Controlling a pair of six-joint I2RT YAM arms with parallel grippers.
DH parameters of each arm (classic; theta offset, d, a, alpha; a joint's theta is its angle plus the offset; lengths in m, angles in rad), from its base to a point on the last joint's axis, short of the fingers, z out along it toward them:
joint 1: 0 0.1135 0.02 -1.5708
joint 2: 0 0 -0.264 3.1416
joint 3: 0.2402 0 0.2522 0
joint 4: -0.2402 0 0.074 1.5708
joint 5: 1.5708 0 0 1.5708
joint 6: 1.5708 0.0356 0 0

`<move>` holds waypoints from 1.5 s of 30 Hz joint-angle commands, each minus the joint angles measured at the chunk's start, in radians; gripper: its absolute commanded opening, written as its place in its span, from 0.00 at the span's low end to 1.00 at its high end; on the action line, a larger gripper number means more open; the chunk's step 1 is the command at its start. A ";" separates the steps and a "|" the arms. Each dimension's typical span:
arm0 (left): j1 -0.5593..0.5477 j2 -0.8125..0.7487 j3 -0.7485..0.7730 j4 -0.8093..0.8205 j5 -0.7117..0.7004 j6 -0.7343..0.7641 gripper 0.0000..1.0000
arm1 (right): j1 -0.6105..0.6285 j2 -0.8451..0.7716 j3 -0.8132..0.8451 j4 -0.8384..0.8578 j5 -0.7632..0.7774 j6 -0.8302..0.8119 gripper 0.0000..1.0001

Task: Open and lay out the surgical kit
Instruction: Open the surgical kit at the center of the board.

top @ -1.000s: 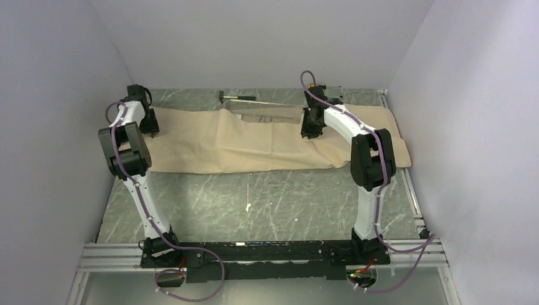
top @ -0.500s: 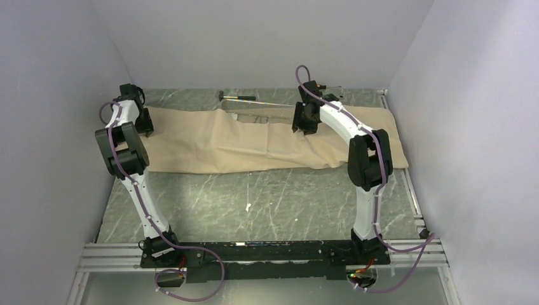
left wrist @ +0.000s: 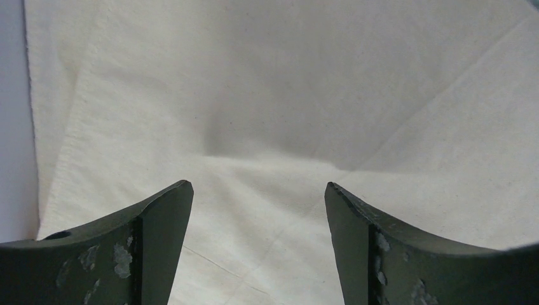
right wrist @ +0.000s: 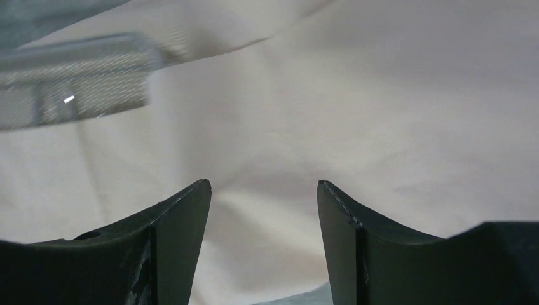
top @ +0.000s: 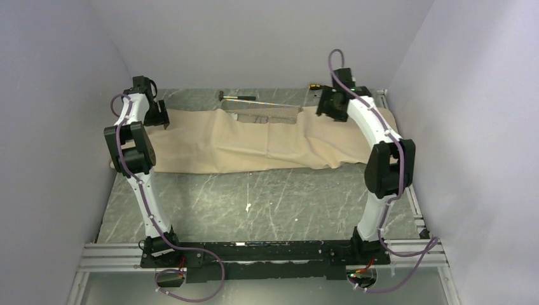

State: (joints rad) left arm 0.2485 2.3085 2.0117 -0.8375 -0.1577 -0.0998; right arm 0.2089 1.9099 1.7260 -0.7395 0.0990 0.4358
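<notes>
The beige wrap cloth (top: 254, 143) of the surgical kit lies spread in a long strip across the far half of the table, still rumpled in the middle. Its far edge leaves part of the steel wire-mesh tray (top: 267, 115) uncovered, and the tray (right wrist: 76, 79) also shows at the upper left of the right wrist view. My left gripper (top: 159, 117) hovers over the cloth's left end, open, with only cloth (left wrist: 286, 95) under its empty jaws (left wrist: 259, 187). Over the cloth's far right part my right gripper (top: 323, 107) is open too (right wrist: 262, 184), holding nothing. Clamps, tweezers and gauze are hidden.
A small black-handled hammer (top: 234, 97) lies on the marble table (top: 254, 197) just beyond the cloth. A yellow-handled tool (top: 313, 84) sits by the back wall near the right arm. Side walls stand close to both arms.
Both grippers have opened wider and lifted off the cloth. The right arm swung right and toward the back wall; the left gripper shifted slightly right. The cloth lies almost as before.
</notes>
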 commanded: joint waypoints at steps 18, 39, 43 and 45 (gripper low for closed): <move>0.011 -0.007 -0.160 -0.015 -0.119 -0.098 0.76 | -0.368 0.138 -0.168 0.079 0.166 -0.311 0.66; 0.012 0.024 -0.113 -0.025 -0.133 -0.087 0.75 | -0.395 0.114 0.056 -0.063 0.201 -0.235 0.61; 0.012 0.019 -0.115 -0.017 -0.117 -0.097 0.75 | -0.335 0.174 0.187 -0.045 0.195 -0.158 0.64; 0.012 0.017 -0.124 -0.014 -0.111 -0.104 0.75 | -0.301 0.235 0.264 -0.050 0.210 -0.111 0.66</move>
State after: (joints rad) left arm 0.2516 2.2871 1.8950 -0.8398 -0.2371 -0.2001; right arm -0.1490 2.0838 1.8557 -0.8085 0.3225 0.2264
